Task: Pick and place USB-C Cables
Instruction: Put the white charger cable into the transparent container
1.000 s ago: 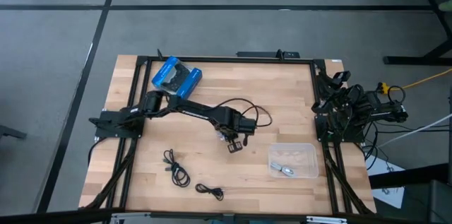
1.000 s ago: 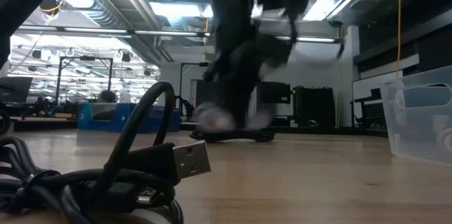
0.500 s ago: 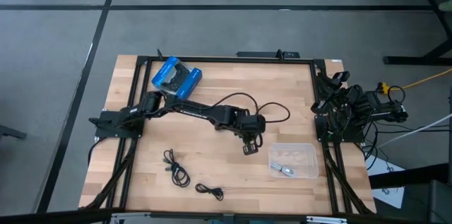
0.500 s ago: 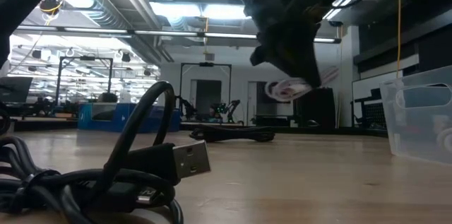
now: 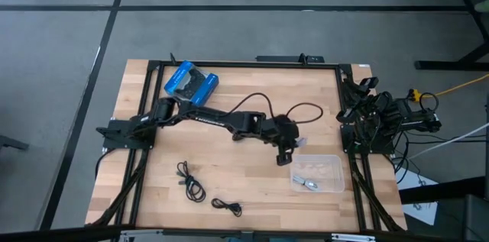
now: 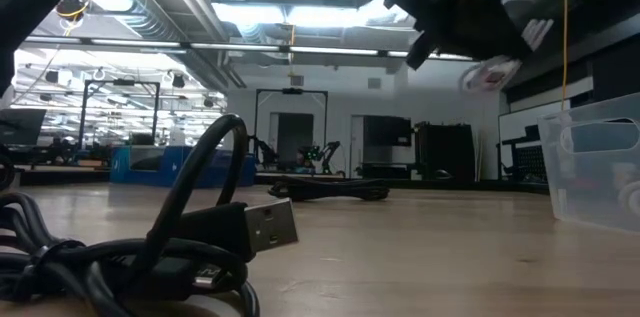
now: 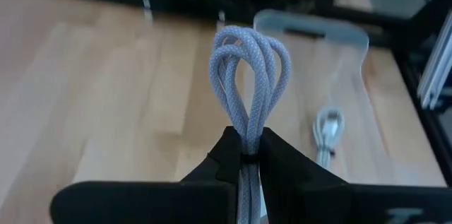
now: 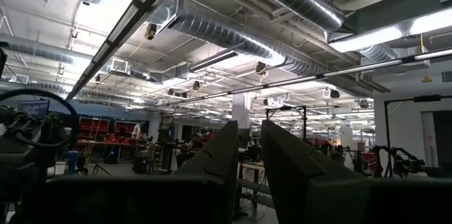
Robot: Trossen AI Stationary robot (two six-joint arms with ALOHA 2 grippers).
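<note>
My left gripper (image 5: 284, 156) is above the table, just left of the clear plastic tray (image 5: 334, 163), and is shut on a silvery-grey bundled USB-C cable (image 7: 247, 68). The low view shows that cable (image 6: 490, 75) high above the wood. A second silvery cable (image 5: 308, 183) lies inside the tray. Two black cables (image 5: 191, 183) (image 5: 228, 207) lie coiled on the table near its near edge, and one of them (image 6: 200, 247) fills the low view's foreground. My right arm (image 5: 370, 112) waits folded at the table's right edge, with its gripper (image 8: 248, 139) open. My left gripper pinches the grey cable bundle between its two fingers, across the gathered strands (image 7: 247, 146) below the looped end. The loops (image 7: 248, 51) stick out past the fingertips. The bundle is lifted clear of the table.
A blue-and-black package (image 5: 191, 82) lies at the far left corner. The black frame (image 5: 244, 62) runs round the table. A tangle of wires (image 5: 397, 112) sits by the right arm. Bare wood lies between the tray and the black cables.
My left gripper, still shut on the grey cable, has risen from near the table top. It has also travelled toward the table's right edge, reaching the tray's left side. The cable has been lifted clear and carried along with it.
</note>
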